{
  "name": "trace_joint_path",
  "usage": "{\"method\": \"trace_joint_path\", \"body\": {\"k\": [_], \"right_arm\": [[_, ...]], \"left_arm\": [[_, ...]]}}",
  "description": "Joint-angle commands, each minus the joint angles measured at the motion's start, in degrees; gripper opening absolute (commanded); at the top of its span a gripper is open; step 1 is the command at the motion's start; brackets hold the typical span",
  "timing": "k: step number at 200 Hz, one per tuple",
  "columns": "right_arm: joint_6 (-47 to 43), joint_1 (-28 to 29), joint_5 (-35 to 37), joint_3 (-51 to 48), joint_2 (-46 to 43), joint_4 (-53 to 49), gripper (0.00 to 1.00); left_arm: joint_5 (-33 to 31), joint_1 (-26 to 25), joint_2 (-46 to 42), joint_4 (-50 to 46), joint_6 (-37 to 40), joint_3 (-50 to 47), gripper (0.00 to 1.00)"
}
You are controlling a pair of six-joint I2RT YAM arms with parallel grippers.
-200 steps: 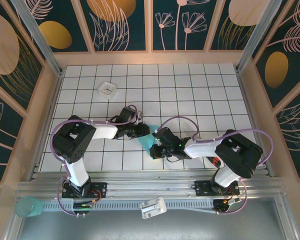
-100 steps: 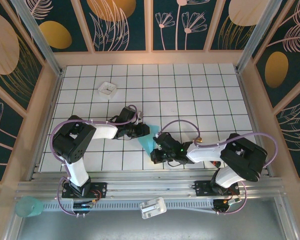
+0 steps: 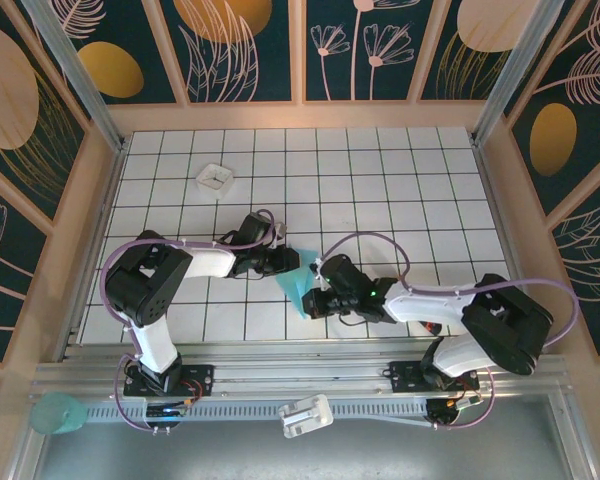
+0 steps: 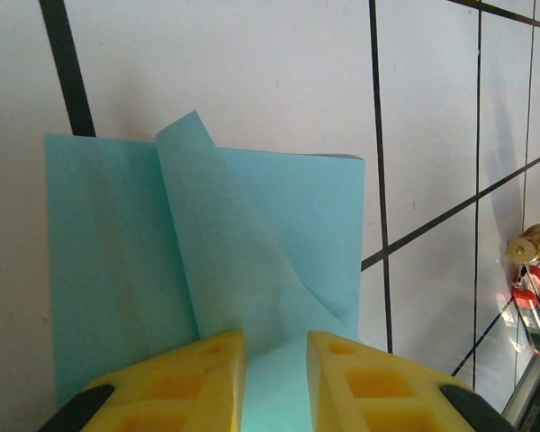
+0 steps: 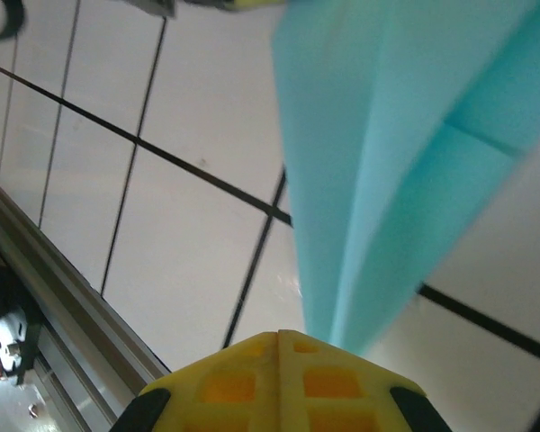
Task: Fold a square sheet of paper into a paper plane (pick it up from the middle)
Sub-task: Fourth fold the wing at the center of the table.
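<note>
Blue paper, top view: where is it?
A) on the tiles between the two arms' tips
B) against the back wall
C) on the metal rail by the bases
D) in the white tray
A: the blue paper lies on the tiled table between the tips of the left arm and the right arm, well apart from the white tray.

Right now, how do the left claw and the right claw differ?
Left claw has a gap between its fingers; right claw is shut tight. Left claw sits at the wide far end of the paper; right claw at its near pointed tip. Both have yellow fingers and work the same turquoise paper.
</note>
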Motion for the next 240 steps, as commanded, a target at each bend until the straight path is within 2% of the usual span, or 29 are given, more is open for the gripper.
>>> {"method": "trace_joint_path", "body": {"k": [1,67,184,240], "right_arm": [[-1.61,-0.55,-0.70,3.29,3.52,2.61,0.00],[-1.23,-2.47,1.31,6.68,10.17,1.89,0.00],[1.90,-3.10,3.69,2.69,10.90,1.39,0.00],[3.24,-3.08,4.13,0.61,10.19,2.05,0.00]], "left_arm": [[-4.24,0.13,3.09,-4.65,1.68,-0.59,0.26],[-4.13,0.15,3.06,-4.56,1.68,-0.49,0.27],[-3.28,0.10,2.78,-4.04,1.35,-0.50,0.36],[-0.35,0.16,-0.56,-0.59,-1.64,0.02,0.42]]}}
